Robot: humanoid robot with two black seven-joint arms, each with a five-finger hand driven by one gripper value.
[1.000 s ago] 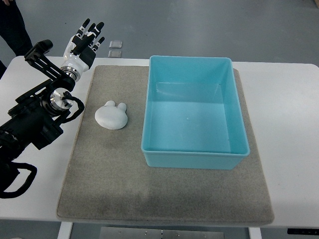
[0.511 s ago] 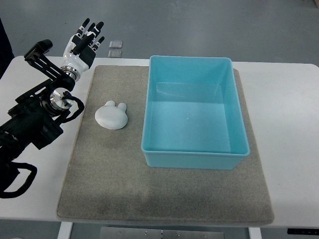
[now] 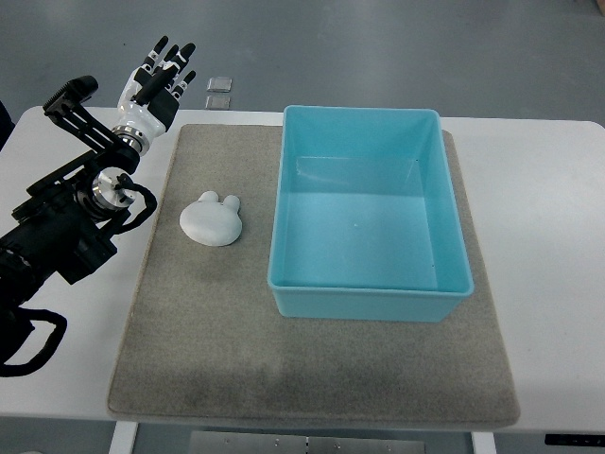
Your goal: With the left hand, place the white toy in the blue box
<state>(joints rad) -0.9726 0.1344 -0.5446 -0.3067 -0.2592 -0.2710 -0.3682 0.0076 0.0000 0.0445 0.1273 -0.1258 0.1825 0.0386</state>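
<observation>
Toy: white toy (image 3: 213, 219) lies on grey mat (image 3: 236, 331), beside blue box (image 3: 371, 303).
Hand: left hand (image 3: 153, 87) spread, empty, well apart.
Outstanding: grasp, transfer.

My left hand (image 3: 156, 80) hangs open past the mat's (image 3: 236, 331) far left corner. Bare mat lies between it and the toy (image 3: 213, 218), nothing in the path. The box (image 3: 369, 301) wall stands just right of the toy; box open on top.

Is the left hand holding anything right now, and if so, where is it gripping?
Nothing. The left hand is open, apart from the white toy on the mat.
</observation>
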